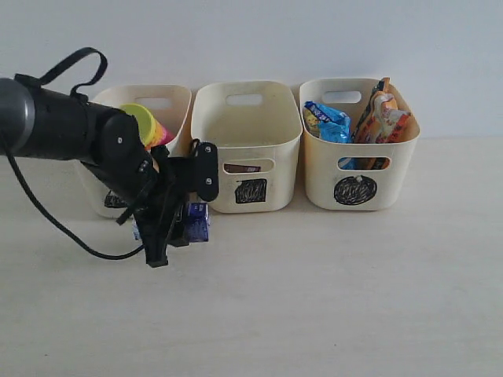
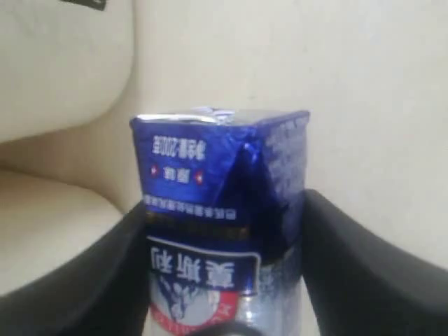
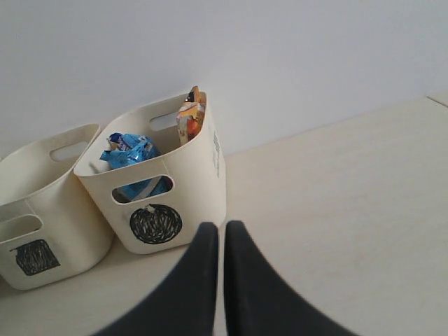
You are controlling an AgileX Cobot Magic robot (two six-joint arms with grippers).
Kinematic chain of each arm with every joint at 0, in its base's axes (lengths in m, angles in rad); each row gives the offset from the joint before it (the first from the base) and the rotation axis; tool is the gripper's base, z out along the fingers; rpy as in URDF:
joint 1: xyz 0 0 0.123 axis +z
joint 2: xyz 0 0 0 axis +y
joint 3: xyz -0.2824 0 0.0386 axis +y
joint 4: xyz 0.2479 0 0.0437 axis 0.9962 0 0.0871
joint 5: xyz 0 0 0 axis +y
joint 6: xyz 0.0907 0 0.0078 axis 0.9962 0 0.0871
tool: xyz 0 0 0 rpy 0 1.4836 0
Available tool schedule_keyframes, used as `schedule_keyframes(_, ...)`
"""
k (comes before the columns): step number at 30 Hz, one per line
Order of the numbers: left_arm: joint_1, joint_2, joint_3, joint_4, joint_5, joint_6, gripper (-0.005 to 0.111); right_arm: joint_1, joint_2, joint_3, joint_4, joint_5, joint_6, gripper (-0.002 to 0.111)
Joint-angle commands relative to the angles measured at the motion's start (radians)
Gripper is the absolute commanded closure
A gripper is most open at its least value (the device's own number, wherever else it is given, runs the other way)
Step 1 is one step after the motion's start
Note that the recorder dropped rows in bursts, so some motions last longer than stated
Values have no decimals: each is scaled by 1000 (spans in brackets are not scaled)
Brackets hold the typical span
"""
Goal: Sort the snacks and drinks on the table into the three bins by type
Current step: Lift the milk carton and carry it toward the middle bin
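Sorting looks nearly complete, by judgement: on the table point(image 1: 330, 298) only one item is seen outside the bins, though the L arm hides part of the surface.

1. L bin point(image 1: 179, 98): holds the tubes point(image 1: 151, 126), standing up above the rim.
2. Mid bin point(image 1: 244, 118): a dark item shows through the front cutout; ID unclear.
3. R bin point(image 1: 318, 169): holds the blue bag point(image 1: 328, 122) and the orange bag point(image 1: 381, 118).
4. L gripper point(image 2: 225, 231): fingers point(image 2: 364, 273) clamped on either side of the carton point(image 2: 210, 161), which sits just in front of the gap between L bin and mid bin. Cannot tell if it is lifted or on the table.
5. R gripper point(image 3: 222, 280): fingers pressed together, nothing held, well away from R bin.

Remaining, prob.: drop the carton in the correct bin.
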Motion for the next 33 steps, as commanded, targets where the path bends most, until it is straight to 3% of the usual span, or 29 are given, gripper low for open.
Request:
schedule_keyframes(1, -2, -63, 0, -128, 168, -10, 102, -1, -2, 4, 0, -4, -1, 108)
schedule_keyframes(9, -2, -161, 0, -371, 362, -10, 102, -1, -2, 4, 0, -4, -1, 108)
schedule_keyframes(15, -2, -327, 0, -547, 355, -10, 102, -1, -2, 4, 0, -4, -1, 108)
schedule_keyframes(20, -2, -412, 0, -756, 65, -58, 102, -1, -2, 4, 0, -4, -1, 108)
schedule_keyframes(27, -2, -356, -12, -1001, -377, -58, 102, -1, -2, 4, 0, -4, -1, 108)
schedule_keyframes(33, -2, -237, -109, -1022, -413, -58, 102, -1, -2, 4, 0, -4, -11, 108)
